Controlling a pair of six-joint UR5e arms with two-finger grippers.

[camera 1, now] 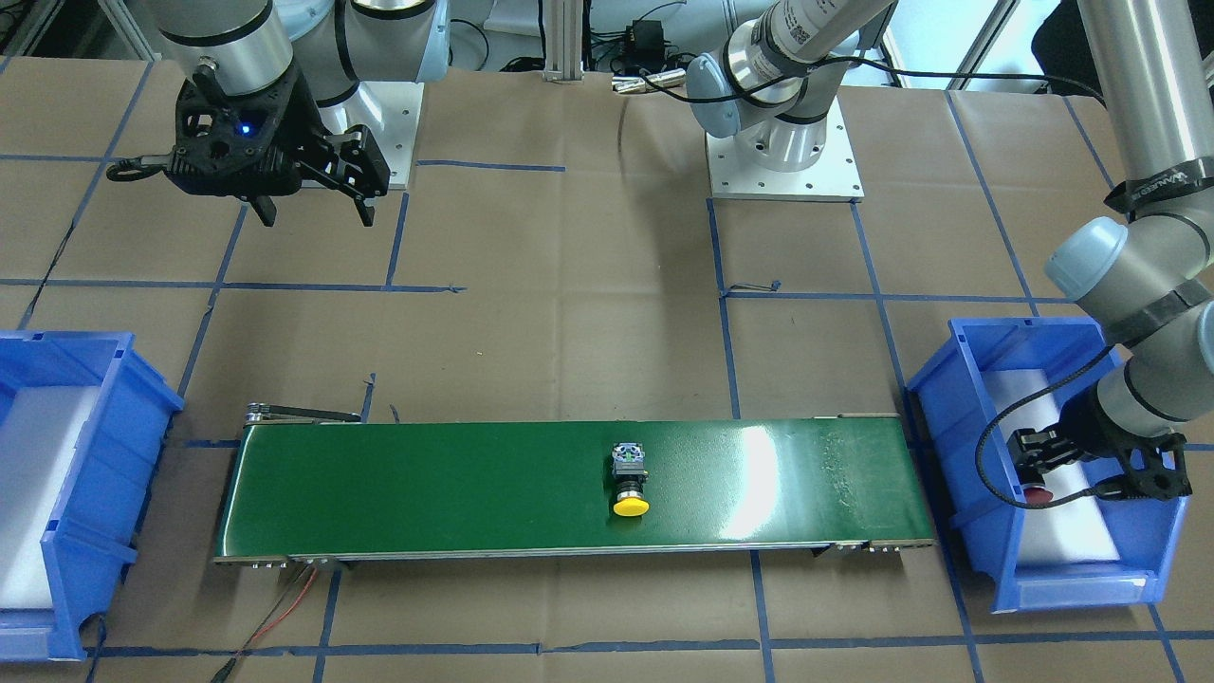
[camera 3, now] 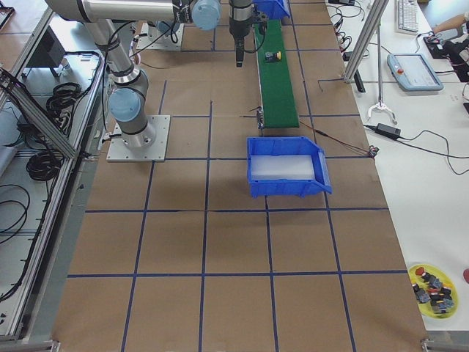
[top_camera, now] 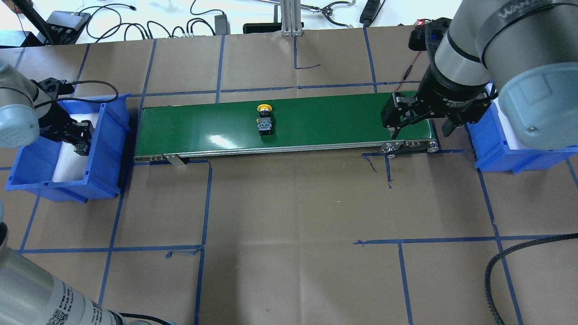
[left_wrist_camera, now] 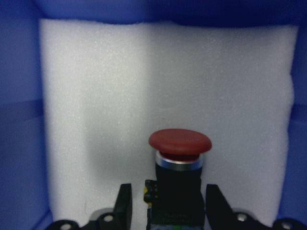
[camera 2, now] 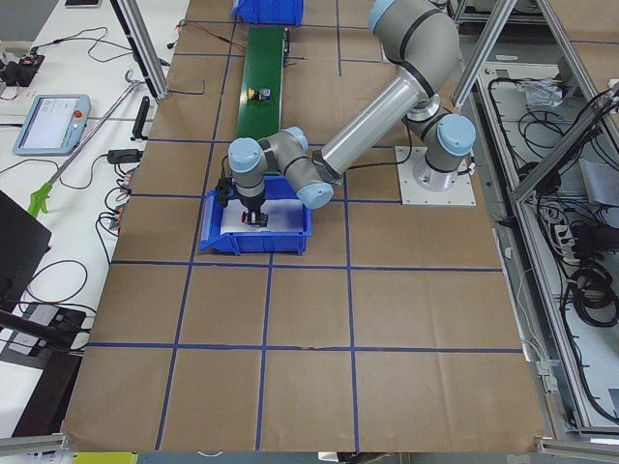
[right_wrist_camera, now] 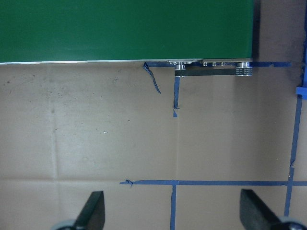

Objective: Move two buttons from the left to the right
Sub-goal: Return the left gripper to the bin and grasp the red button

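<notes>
Now the red-capped button point(left_wrist_camera: 177, 175) rests on white foam point(left_wrist_camera: 144, 86) in the left blue bin point(top_camera: 108, 149), the left jaws astride its black body. Slim gaps show, but they are already clenched. Best to keep hold of the body below the cap, then lift straight up, clear of the bin walls. The yellow-capped button point(camera 1: 630, 482) lies mid conveyor belt point(camera 1: 427, 484); the right jaws hang spread wide near the belt's end.

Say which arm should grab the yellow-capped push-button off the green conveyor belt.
Likely right. The right gripper hovers open, empty, near the green conveyor belt; the left gripper is in a blue plastic bin around the red-capped push-button.
</notes>
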